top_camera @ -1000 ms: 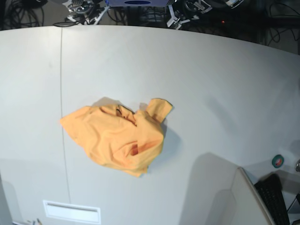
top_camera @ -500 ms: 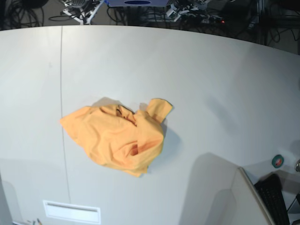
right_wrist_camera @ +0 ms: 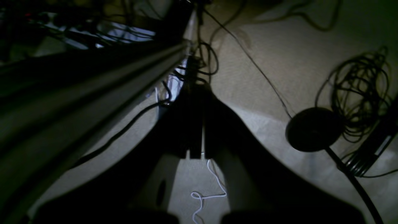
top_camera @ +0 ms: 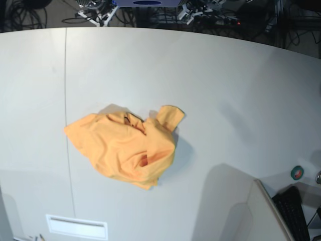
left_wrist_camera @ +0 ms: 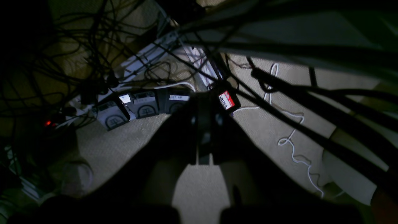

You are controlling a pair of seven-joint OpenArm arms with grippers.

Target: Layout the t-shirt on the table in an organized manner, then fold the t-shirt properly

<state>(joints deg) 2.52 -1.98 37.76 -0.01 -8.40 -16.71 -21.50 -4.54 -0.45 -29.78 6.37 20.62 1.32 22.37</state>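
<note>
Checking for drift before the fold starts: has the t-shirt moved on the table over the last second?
No. The t-shirt keeps its left tip on the table's dark seam.

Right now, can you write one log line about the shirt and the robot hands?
t-shirt: crumpled on table | left gripper: shut, empty | right gripper: shut, empty

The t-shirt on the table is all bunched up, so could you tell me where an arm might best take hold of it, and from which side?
Probably the flap sticking out of the t-shirt toward the far edge of the table. It lies thin and apart from the crumpled bulk, so a pinch from above on the far side should catch few layers.
</note>
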